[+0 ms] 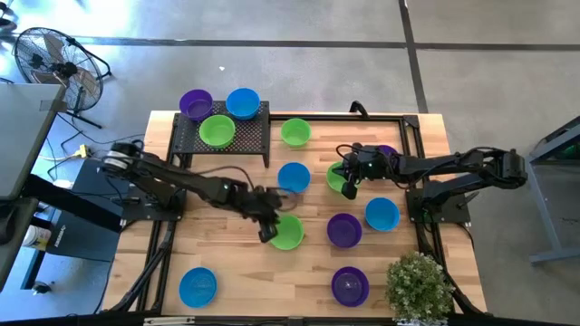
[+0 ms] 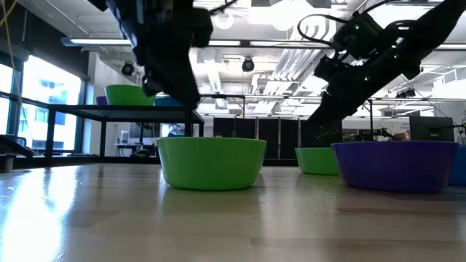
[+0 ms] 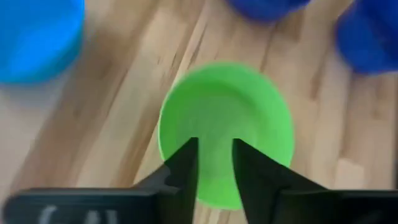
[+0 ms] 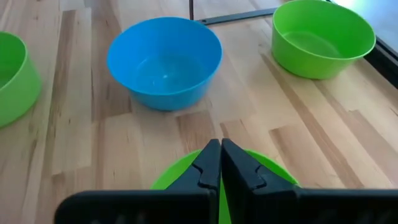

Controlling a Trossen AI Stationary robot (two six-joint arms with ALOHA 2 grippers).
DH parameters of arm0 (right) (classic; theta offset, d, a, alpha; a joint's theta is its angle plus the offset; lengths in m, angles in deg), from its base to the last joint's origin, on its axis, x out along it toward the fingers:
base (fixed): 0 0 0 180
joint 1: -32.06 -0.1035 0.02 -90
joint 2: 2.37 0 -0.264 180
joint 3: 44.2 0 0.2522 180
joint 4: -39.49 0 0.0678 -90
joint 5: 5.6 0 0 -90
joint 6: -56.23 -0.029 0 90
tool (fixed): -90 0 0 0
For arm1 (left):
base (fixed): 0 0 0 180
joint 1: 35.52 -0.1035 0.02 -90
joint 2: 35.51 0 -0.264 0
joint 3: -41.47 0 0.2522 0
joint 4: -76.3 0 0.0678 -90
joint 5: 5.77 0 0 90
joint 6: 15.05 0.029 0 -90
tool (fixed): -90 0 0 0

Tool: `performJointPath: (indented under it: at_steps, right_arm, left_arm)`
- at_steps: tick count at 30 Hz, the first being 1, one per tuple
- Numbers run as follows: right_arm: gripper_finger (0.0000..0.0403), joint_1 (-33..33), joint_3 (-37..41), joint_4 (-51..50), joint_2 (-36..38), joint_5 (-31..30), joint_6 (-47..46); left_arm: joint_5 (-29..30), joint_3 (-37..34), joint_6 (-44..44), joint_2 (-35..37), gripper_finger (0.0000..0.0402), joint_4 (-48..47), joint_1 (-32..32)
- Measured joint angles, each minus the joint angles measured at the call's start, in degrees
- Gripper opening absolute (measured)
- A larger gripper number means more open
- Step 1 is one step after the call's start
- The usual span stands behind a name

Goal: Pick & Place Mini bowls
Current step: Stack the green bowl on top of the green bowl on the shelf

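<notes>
3 mini bowls [image 1: 218, 115] sit on the rack [image 1: 251, 138].

In the left wrist view, the near rim of the green bowl [image 3: 227, 124] is covered by the left gripper [image 3: 215, 163], and the whole picture is blurred. One blue and two purple bowls there are cut off by the edges. In the right wrist view, most of the green bowl under the right gripper [image 4: 220, 163] is hidden behind the fingers, and whether its rim is pinched cannot be told. In the high view, a purple bowl [image 1: 388, 151] is largely covered by the right arm. In the low view, the left gripper is cut off by the top edge, and the purple bowl [image 2: 397, 165] hides what stands behind it on the counter [image 2: 109, 211].
</notes>
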Motion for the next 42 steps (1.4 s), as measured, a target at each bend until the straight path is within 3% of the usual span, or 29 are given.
performJointPath:
  at_steps: [6, 16, 21, 27, 36, 42]
  right_arm:
    - [0.0001, -0.04, 0.07, 1.46, 0.0, 0.1, 0.04]
    - [0.0001, -0.75, 0.07, 1.37, 0.0, -0.04, 0.65]
    - [0.0001, -0.74, 0.07, 1.37, 0.0, -0.14, 1.54]
    - [0.0002, -0.74, 0.07, 1.41, 0.0, -0.14, 1.57]
    - [0.0001, -0.74, 0.11, 1.38, 0.0, -0.14, 1.59]
    - [0.0002, -0.74, 0.14, 1.01, 0.0, -0.21, 1.57]
  left_arm:
    - [0.71, 4.92, -5.53, -6.0, 0.0164, -7.68, -0.05]
    - [-1.24, 5.19, -7.6, -9.28, 0.0168, -8.53, -1.49]
    - [-2.2, 5.18, -7.6, -11.2, 0.0125, -8.46, -1.93]
    - [-1.49, 5.18, -4.06, -11.35, 0.0015, -8.93, -1.96]
    - [3.97, 4.62, -3.2, -6.81, 0.0006, -24.4, -4.72]
    - [6.33, -1.18, -5.56, -1.52, 0.0003, -27.41, -4.98]
